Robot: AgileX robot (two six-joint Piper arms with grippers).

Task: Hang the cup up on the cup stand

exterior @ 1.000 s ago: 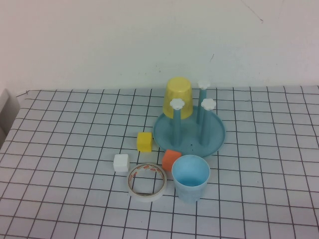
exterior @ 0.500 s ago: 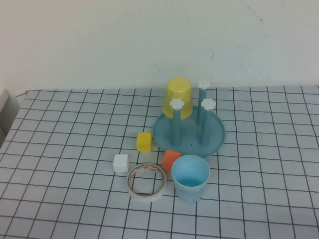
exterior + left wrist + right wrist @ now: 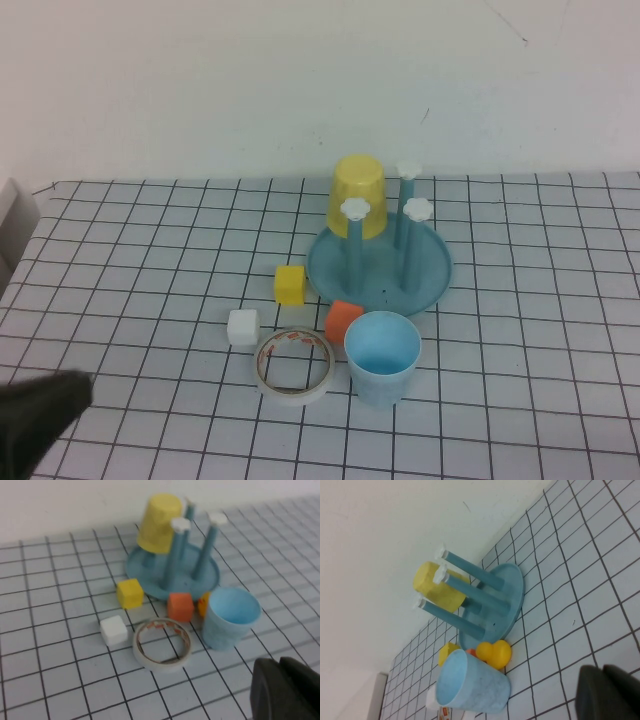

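Observation:
The light blue cup point(image 3: 382, 355) stands upright, mouth up, on the checked table just in front of the cup stand point(image 3: 436, 272), a teal dish with upright pegs topped by white flower caps. A yellow cup point(image 3: 358, 195) hangs upside down on a back peg. My left gripper point(image 3: 45, 420) shows as a dark shape at the near left corner, well to the left of the cup, shut and empty point(image 3: 278, 664). My right gripper point(image 3: 603, 670) is shut and empty too, over bare table to the right of the cup point(image 3: 472, 685); it is outside the high view.
A tape roll point(image 3: 295, 364), a white cube point(image 3: 243, 327), a yellow cube point(image 3: 290, 284) and an orange cube point(image 3: 342, 320) lie left of the cup. A small yellow toy point(image 3: 494, 652) sits between the cup and the stand. The wall rises behind the stand.
My left gripper has come into the high view at the near left corner. The cup, stand and small objects have not moved.

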